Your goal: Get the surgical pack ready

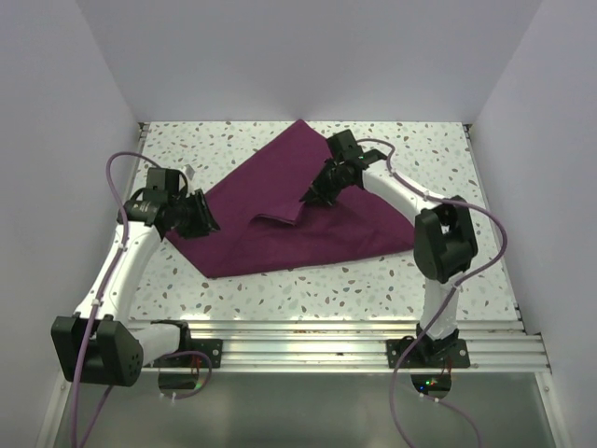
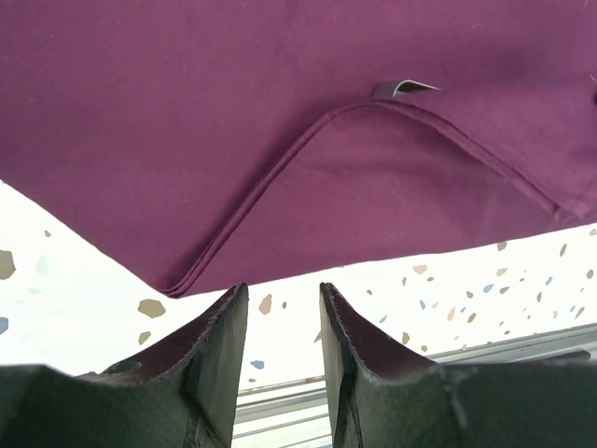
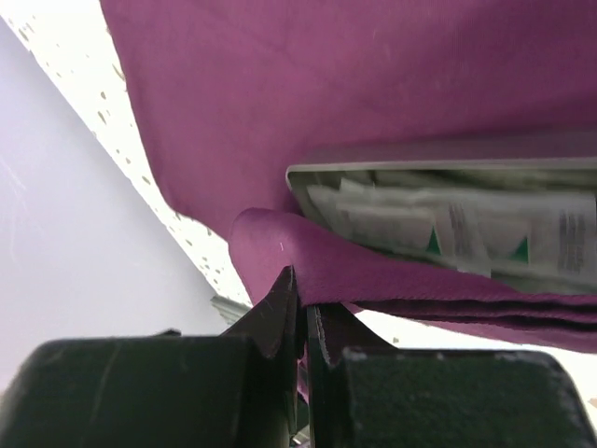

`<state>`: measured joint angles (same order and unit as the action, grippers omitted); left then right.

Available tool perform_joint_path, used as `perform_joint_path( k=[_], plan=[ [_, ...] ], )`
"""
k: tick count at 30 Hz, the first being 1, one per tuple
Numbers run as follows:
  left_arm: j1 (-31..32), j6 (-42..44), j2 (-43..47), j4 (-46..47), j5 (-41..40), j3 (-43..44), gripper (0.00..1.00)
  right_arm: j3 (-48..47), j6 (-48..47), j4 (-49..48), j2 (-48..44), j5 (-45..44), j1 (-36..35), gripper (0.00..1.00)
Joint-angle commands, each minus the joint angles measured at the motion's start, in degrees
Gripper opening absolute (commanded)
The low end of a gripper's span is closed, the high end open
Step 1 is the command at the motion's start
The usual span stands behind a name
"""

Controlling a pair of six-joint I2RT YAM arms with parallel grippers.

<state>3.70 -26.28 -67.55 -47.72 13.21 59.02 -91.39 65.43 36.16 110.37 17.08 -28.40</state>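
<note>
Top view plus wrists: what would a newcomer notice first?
The large dark magenta cloth sheet spread across the speckled table. The right jaws pinch a fold of it, baring a shiny rectangular steel tray of white packets; the left jaws stand open just off the cloth's left corner.

much under wraps

in the right wrist view only one corner and a strip of the steel tray [image 3: 438,159] showed under a fold of the cloth [image 3: 373,84]; its far end ran off the frame's right edge. the packets [image 3: 438,224] inside were too blurred to read. from above, the cloth covered the tray entirely. a small grey tab [image 2: 403,89] at the cloth's seam was too small to identify.
</note>
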Motion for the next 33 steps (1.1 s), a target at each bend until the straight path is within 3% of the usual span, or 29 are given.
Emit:
perform_joint_path(
  k=[1, 17, 33],
  plan=[
    [-0.8, 1.94, -0.56, -0.7, -1.61, 1.27, 0.41, -4.92, -2.5, 0.4, 3.53, 3.04, 0.89, 0.0],
    [-1.51, 1.15, -6.36, 1.32, -0.64, 3.03, 0.41, -14.5, -4.52, -5.13, 14.52, 11.57, 7.75, 0.0],
    [-1.51, -0.26, -11.73, 3.16, -0.21, 4.87, 0.41, -23.39, -4.26, -3.47, 23.84, 13.86, 11.44, 0.0]
  ],
)
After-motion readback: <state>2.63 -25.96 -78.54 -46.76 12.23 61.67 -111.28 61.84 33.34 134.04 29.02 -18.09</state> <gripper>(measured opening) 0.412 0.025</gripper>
